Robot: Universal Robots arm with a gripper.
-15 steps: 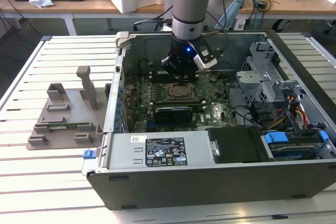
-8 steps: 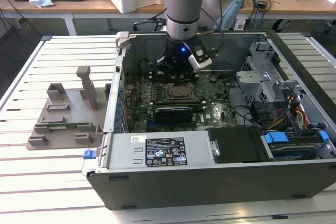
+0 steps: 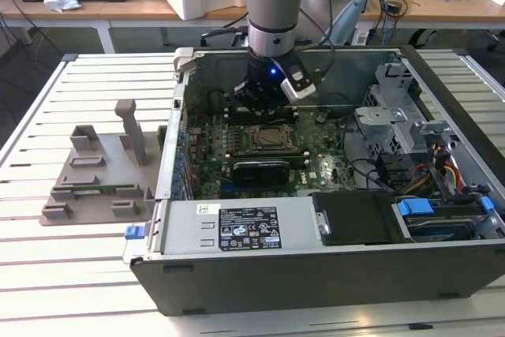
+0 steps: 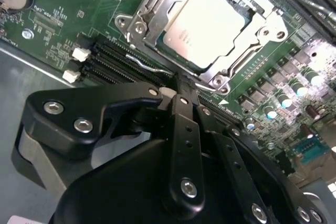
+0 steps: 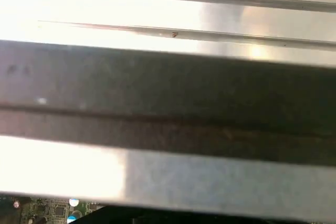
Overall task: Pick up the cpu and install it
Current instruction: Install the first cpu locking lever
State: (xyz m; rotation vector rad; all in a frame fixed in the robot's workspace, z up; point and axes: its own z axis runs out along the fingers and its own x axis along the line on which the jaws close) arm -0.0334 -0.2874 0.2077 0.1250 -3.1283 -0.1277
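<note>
The cpu [image 4: 202,22] lies flat in its socket on the green motherboard [image 4: 58,30], silvery top up, with the metal socket frame [image 4: 152,11] around it. In the exterior view the cpu [image 3: 272,138] sits mid-board inside the open computer case [image 3: 331,266]. My gripper [image 3: 262,110] hangs inside the case just behind the socket. In the second wrist view my gripper [image 4: 179,88] comes to a point at the socket's edge, beside the black memory slots [image 4: 118,59]. It is shut with nothing between its fingers.
A black card with a fan [image 3: 260,168] lies in front of the socket. The power supply [image 3: 237,230] fills the case's front, with a drive cage [image 3: 398,120] and cables on the exterior view's right. A grey fixture tray [image 3: 95,183] rests on the slatted table [image 3: 71,274].
</note>
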